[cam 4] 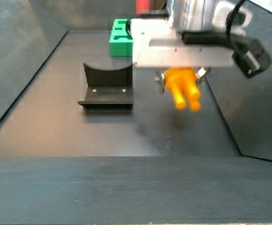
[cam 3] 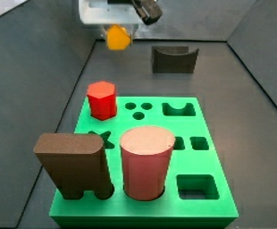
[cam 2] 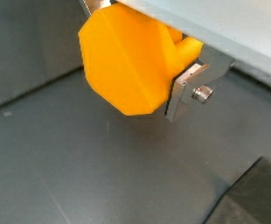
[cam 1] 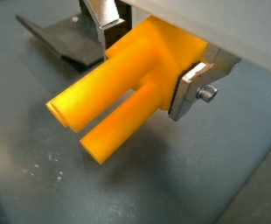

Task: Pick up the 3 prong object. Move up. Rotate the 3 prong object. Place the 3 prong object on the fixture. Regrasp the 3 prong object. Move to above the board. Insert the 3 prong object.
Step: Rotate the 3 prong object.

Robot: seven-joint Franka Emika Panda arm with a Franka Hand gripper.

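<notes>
Gripper (cam 4: 183, 81) holds the 3 prong object (cam 4: 183, 90) aloft beside the fixture (cam 4: 105, 85), jaws clamped on its block (prongs slanting downward). You appear mid-rotation; next, lower it to the floor beside the fixture and let go.

Dark grey floor (cam 4: 115, 149) between sloping grey side walls (cam 4: 16, 61)

one tool (cam 4: 182, 79), one fixture (cam 3: 173, 59), one board (cam 3: 213, 207)
</notes>
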